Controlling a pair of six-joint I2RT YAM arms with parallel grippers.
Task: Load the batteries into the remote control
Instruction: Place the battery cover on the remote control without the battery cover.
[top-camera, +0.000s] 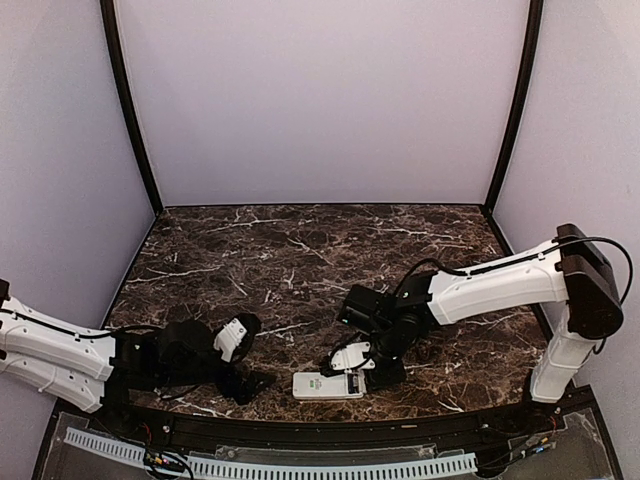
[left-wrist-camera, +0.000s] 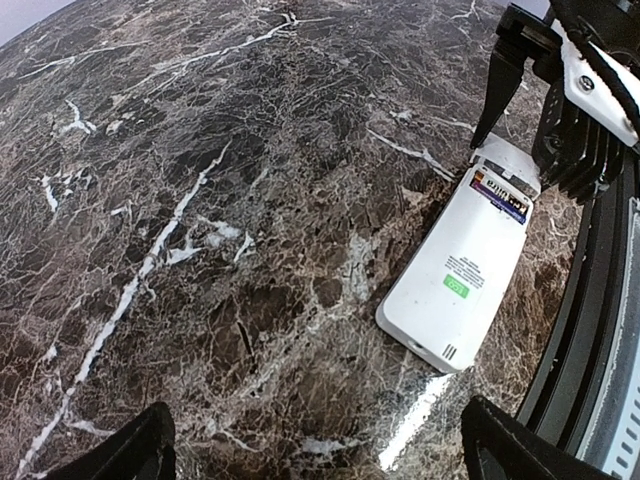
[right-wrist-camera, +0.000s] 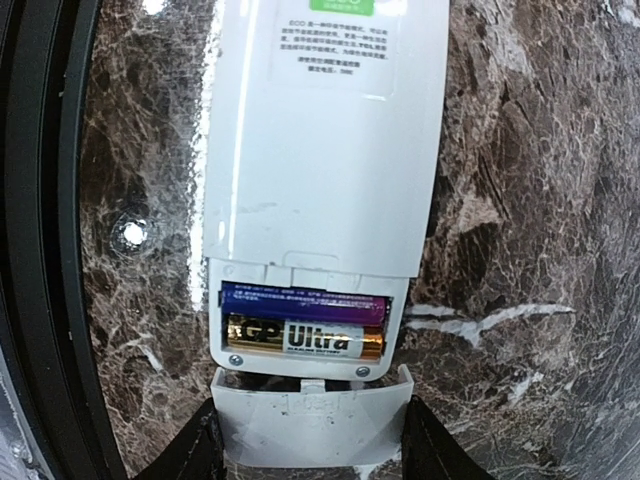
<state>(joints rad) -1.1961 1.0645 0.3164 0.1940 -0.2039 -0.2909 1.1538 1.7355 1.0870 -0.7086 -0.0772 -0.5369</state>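
At about 7 o'clock on the marble table (top-camera: 300, 250), the left gripper (top-camera: 248, 383) is spread wide, with nothing between its fingers. The remote control (top-camera: 328, 385) is laid back-up at 6 o'clock by the near edge, just to the 3 o'clock side of that gripper. Two batteries (right-wrist-camera: 303, 325) are seated side by side in its open compartment. At the remote's 3 o'clock end, the loose cover plate (right-wrist-camera: 312, 420) is clasped by the half-closed right gripper (top-camera: 368, 368) and set against the compartment end.
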